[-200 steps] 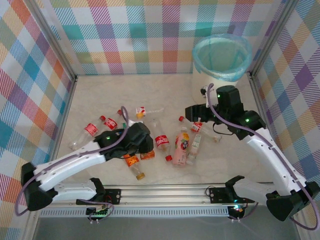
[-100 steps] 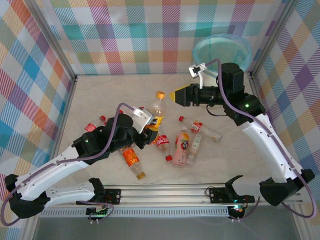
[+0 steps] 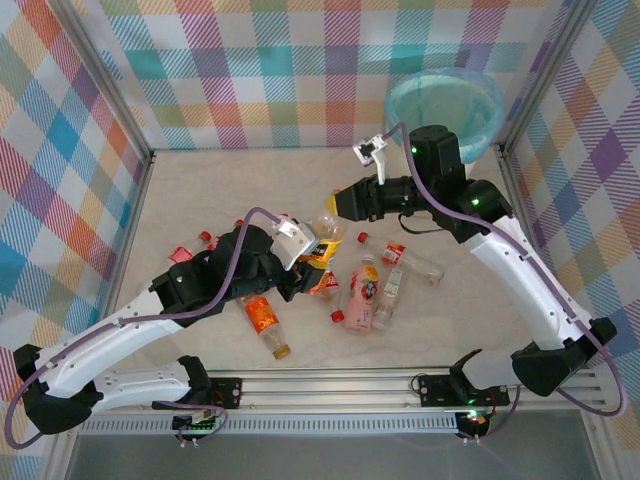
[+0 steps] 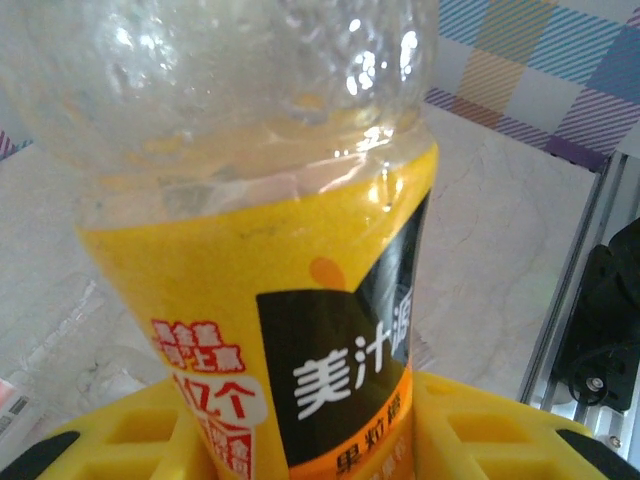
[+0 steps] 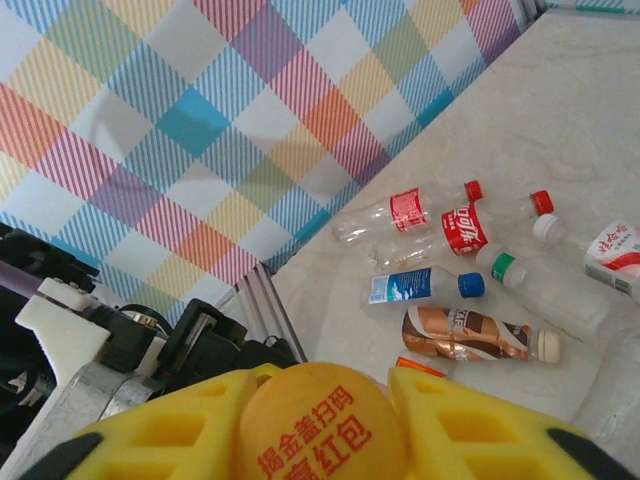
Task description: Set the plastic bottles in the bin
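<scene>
Oddly, both arms share one bottle. The left gripper (image 4: 310,440) is clamped tight round the juice bottle (image 4: 300,330), whose orange label reads 美汁源. The right gripper (image 5: 325,395) has closed on its orange cap (image 5: 300,430), which carries red Chinese print. They hold it above the table (image 3: 200,190), well short of the bin (image 3: 398,100), whose near rim the right arm (image 3: 500,250) covers. Loose beneath lie a pink bottle (image 3: 362,290), a blue-labelled bottle (image 5: 415,285), a brown-labelled bottle (image 5: 470,333) and a red-labelled bottle (image 5: 405,212), some of their writing too small to read. The juice bottle's base is cut off.
</scene>
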Robot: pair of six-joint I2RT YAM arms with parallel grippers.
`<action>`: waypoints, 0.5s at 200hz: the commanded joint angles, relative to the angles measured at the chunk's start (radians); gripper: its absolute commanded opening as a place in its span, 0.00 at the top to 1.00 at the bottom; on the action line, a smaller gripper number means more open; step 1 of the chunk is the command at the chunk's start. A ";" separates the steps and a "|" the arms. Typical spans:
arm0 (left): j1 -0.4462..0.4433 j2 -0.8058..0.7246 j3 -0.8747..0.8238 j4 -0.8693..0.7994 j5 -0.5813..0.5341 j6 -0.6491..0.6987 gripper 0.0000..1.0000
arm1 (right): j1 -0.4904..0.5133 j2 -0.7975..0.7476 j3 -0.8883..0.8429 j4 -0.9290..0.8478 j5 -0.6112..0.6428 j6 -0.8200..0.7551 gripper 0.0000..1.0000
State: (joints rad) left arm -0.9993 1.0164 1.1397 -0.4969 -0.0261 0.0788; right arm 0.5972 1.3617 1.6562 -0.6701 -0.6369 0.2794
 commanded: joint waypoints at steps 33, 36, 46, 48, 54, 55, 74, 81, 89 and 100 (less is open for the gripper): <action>-0.012 -0.029 0.006 0.032 -0.009 0.004 0.45 | 0.012 0.013 0.114 -0.113 0.109 -0.082 0.86; -0.012 -0.031 0.006 0.035 -0.014 0.003 0.40 | 0.012 0.016 0.129 -0.126 0.128 -0.088 0.87; -0.012 -0.039 0.007 0.051 -0.044 -0.008 0.25 | 0.010 0.035 0.198 -0.181 0.198 -0.113 0.89; -0.012 -0.040 0.008 0.054 -0.051 -0.011 0.22 | 0.010 0.041 0.215 -0.193 0.213 -0.119 0.89; -0.012 -0.045 0.010 0.069 -0.078 -0.020 0.13 | 0.006 0.065 0.276 -0.236 0.259 -0.143 0.89; -0.012 -0.046 0.010 0.072 -0.083 -0.021 0.12 | 0.006 0.070 0.288 -0.244 0.267 -0.148 0.89; -0.012 -0.047 0.043 0.119 -0.176 -0.038 0.00 | -0.018 0.184 0.538 -0.389 0.416 -0.228 0.90; -0.012 -0.039 0.070 0.126 -0.200 -0.035 0.00 | -0.035 0.234 0.636 -0.434 0.471 -0.255 0.91; -0.012 -0.022 0.107 0.127 -0.221 -0.026 0.00 | -0.060 0.293 0.747 -0.474 0.523 -0.279 0.92; -0.012 0.015 0.174 0.114 -0.243 -0.016 0.00 | -0.100 0.365 0.877 -0.499 0.581 -0.301 0.93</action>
State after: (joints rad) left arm -1.0000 0.9974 1.1835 -0.4423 -0.1642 0.0566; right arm 0.5629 1.6104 2.3135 -1.0183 -0.2745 0.0887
